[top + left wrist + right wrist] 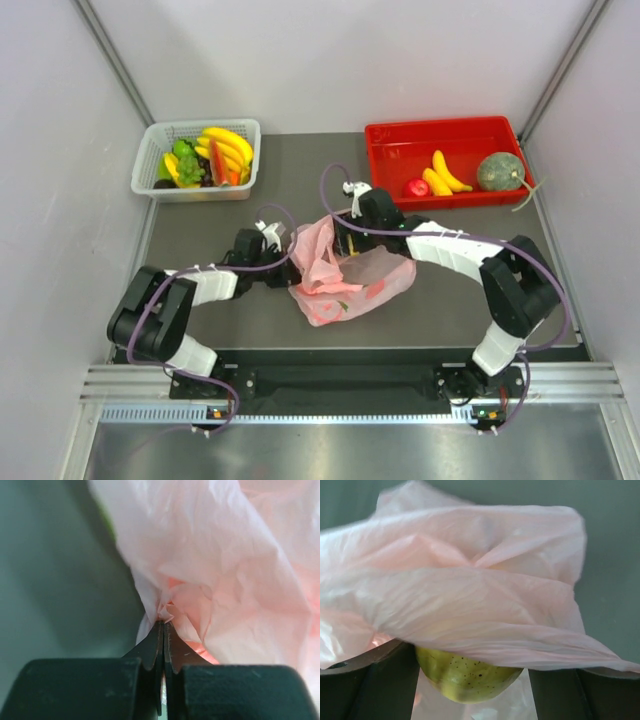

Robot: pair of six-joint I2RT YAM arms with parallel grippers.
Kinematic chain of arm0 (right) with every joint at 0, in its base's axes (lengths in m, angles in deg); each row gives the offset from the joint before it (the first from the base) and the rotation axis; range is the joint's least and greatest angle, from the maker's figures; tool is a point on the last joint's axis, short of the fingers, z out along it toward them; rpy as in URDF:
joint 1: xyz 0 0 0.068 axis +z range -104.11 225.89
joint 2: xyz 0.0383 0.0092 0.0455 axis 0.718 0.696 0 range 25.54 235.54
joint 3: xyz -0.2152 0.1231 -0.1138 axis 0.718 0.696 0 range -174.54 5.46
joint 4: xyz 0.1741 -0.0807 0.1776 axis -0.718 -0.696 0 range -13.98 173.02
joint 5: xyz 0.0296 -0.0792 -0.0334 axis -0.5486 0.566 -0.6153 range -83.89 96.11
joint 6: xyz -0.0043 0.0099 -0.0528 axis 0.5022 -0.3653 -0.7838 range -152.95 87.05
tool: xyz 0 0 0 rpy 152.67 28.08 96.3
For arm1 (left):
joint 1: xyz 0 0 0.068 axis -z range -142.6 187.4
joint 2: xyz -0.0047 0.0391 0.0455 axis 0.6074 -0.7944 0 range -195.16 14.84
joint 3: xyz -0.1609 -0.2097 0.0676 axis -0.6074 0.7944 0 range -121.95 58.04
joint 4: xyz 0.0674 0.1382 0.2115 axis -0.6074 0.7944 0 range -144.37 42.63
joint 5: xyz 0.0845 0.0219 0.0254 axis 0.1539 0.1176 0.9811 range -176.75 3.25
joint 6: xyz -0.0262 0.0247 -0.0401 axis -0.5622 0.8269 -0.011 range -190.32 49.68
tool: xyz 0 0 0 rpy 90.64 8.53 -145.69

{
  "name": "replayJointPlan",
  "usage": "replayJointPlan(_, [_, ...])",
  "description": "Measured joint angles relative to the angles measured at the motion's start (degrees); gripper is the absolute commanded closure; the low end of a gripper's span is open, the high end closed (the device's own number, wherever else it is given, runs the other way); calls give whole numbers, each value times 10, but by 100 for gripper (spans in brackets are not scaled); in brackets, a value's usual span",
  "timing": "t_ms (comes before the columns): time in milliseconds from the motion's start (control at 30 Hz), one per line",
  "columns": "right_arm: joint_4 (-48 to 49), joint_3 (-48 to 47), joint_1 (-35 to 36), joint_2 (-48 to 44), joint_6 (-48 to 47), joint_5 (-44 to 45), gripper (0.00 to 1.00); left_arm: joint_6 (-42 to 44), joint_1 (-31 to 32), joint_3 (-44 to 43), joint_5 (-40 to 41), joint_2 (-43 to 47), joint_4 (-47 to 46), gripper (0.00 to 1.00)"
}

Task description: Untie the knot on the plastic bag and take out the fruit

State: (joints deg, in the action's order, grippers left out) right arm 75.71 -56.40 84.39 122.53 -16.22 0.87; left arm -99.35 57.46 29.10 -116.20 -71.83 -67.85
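The pink plastic bag [350, 280] lies crumpled mid-table between the two arms. My left gripper [288, 250] is at the bag's left side, jaws pressed together on a pinch of the bag's film [167, 607]. My right gripper [345, 238] reaches into the bag from the far side. In the right wrist view a yellow-green speckled fruit [465, 677] fills the gap between my right fingers [385, 680], with pink film draped over it. I see no knot in any view. Yellow bananas [445, 173], a red fruit [416, 187] and a green melon [500, 171] lie in the red tray [440, 125].
A white basket [150, 160] at the back left holds a heap of bananas, grapes and red-orange slices. The red tray stands at the back right. Grey walls close in the table on three sides.
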Motion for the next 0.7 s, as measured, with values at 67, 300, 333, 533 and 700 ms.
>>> replayJointPlan(67, [-35, 0, -3, -7, -20, -19, 58, -3, 0, -4, 17, 6, 11, 100])
replayJointPlan(300, [-132, 38, -8, -46, -85, -146, 49, -11, 0, -38, 77, 15, 52, 100])
replayJointPlan(333, [-143, 42, -8, -56, -96, -171, 46, -12, 0, -42, 82, 18, 55, 100])
replayJointPlan(533, [-157, 40, -8, -67, -119, -192, 39, -16, 0, -52, 105, 43, 73, 100])
replayJointPlan(700, [-154, 41, -7, -45, -122, -153, 36, -24, 6, -52, 125, 72, 85, 100])
